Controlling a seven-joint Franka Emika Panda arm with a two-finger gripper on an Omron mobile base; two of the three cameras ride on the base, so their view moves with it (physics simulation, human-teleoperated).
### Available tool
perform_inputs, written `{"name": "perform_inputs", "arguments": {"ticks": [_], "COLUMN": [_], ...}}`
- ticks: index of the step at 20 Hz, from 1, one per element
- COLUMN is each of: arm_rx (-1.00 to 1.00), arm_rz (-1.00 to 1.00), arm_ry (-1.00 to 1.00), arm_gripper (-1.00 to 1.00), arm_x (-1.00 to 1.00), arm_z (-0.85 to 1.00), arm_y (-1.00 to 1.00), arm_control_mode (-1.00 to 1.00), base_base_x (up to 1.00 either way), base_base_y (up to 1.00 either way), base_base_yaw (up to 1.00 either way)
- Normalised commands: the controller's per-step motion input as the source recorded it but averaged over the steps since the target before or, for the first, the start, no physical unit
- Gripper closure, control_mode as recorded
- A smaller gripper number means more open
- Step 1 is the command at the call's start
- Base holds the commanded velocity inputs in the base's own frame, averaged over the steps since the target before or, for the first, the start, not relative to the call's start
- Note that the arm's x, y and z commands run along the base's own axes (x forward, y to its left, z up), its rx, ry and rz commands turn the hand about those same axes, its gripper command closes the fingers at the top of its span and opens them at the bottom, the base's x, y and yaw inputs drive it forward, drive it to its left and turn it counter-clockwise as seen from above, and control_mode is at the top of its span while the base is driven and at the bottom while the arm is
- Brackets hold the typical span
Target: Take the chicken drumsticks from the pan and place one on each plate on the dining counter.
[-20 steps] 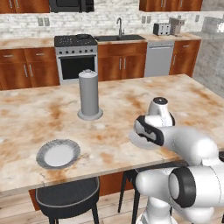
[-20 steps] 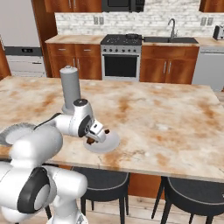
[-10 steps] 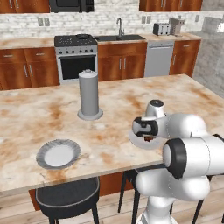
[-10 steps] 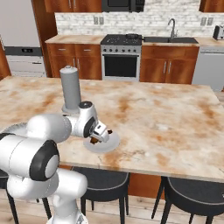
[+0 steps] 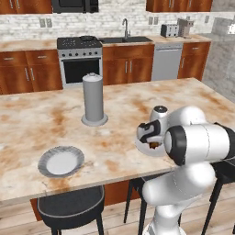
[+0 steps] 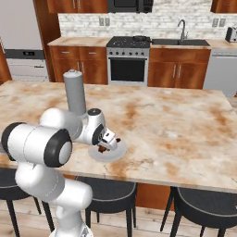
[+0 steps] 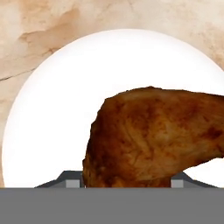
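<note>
Gripper (image 7: 124, 186) clamped a chicken drumstick (image 7: 153, 135) just above the plate (image 7: 57, 113) (ready for release), beside the grey cylinder (image 5: 94, 98).

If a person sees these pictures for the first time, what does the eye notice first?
The white arm's gripper holds a glossy brown drumstick just over a white plate at the dining counter's near edge. Further left, a second plate lies bare, and a tall grey cylinder stands behind.

drumstick (image 7: 153, 135): glossy reddish-brown, darker mottling | plate (image 7: 57, 113) under it: plain white | worktop (image 5: 41, 124): beige stone, rust-brown blotches | second plate (image 5: 61, 161) left of the grey cylinder (image 5: 94, 98): pale grey-white, darker rim
</note>
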Motion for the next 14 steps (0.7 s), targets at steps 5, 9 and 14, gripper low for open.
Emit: {"name": "perform_inputs", "arguments": {"ticks": [5, 9, 14], "arm_rx": [0.0, 0.0, 0.0], "arm_rz": [0.0, 0.0, 0.0], "arm_ry": [0.05, 0.11, 0.09], "arm_gripper": [-1.0, -1.0, -1.0], "arm_x": [0.08, 0.17, 0.21], "arm_z": [-0.15, -0.17, -0.13], "arm_y": [-0.02, -0.01, -0.05], "arm_control_mode": [-1.0, -1.0, -1.0], "base_base_x": [0.0, 0.0, 0.0], "base_base_y": [0.0, 0.0, 0.0], "base_base_yaw": [0.0, 0.0, 0.0]}}
